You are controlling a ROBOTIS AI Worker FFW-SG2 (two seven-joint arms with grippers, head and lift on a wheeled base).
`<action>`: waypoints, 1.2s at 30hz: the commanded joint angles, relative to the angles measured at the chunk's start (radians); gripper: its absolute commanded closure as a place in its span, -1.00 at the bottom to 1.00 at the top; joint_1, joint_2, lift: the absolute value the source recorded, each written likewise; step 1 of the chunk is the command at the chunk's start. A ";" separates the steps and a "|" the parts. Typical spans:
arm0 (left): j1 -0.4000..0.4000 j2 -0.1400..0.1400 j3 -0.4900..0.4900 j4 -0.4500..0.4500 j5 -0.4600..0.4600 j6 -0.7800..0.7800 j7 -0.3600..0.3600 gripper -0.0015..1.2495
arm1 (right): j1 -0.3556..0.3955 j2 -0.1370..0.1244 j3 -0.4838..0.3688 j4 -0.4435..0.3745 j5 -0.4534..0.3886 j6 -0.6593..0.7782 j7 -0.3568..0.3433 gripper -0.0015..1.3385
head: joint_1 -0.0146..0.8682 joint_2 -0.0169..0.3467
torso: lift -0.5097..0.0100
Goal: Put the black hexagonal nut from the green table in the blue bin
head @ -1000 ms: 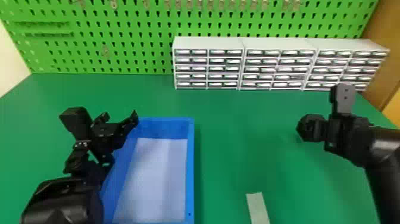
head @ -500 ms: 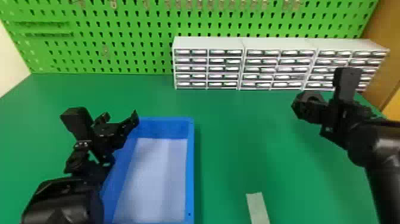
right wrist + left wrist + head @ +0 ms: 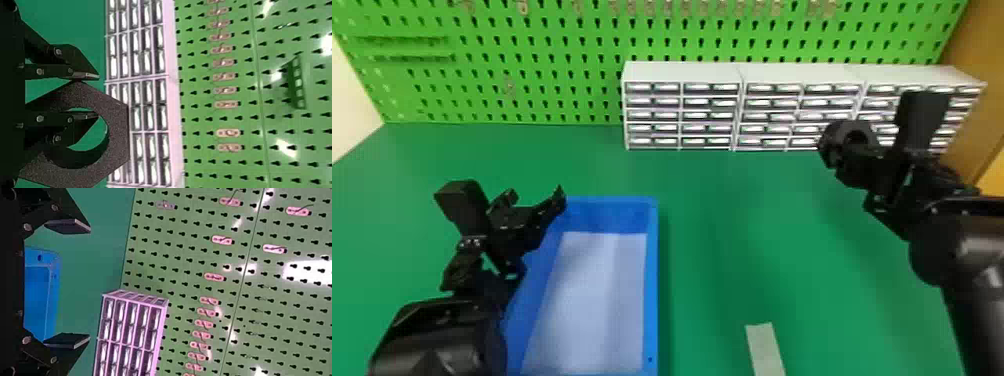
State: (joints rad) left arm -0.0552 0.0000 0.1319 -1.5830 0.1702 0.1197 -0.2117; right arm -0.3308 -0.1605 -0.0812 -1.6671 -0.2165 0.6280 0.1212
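On the far right, the right gripper (image 3: 884, 137) pinches the black hexagonal nut (image 3: 830, 144); near left, the left gripper (image 3: 507, 195) gapes wide.

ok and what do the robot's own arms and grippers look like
The left arm and right arm have smooth, rounded black casings with a glossy sheen. The left gripper and right gripper are black too, built from angular jointed links with flat fingers and small silvery round screws.

You have bright light, white glare on the pegboard (image 3: 188, 276), and soft shadow on the green table (image 3: 782, 240) beside the blue bin (image 3: 651, 280).
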 commanded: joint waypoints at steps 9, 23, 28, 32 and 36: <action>-0.003 -0.003 0.000 0.001 0.000 0.000 0.000 -0.53 | 0.022 0.013 0.032 -0.065 -0.006 -0.106 0.000 0.57 | 0.59 -0.63 | 0.59; -0.005 -0.003 0.002 0.003 0.005 0.000 0.000 -0.53 | 0.075 0.019 0.078 -0.094 0.028 -0.212 0.000 0.58 | 0.59 -0.63 | 0.59; -0.005 -0.003 0.002 0.005 0.005 0.000 0.000 -0.53 | 0.079 0.018 0.090 -0.094 0.028 -0.205 0.000 0.58 | 0.59 -0.63 | 0.59; -0.005 -0.003 0.002 0.006 0.005 0.000 0.000 -0.53 | 0.073 0.016 0.104 -0.094 0.019 -0.194 0.003 0.58 | 0.59 -0.63 | 0.59; -0.005 -0.003 0.002 0.006 0.005 0.000 0.000 -0.53 | 0.062 0.012 0.130 -0.094 0.009 -0.177 0.000 0.58 | 0.59 -0.63 | 0.59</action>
State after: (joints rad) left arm -0.0598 0.0000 0.1334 -1.5770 0.1749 0.1196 -0.2117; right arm -0.2589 -0.1452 0.0253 -1.7609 -0.1981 0.4364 0.1232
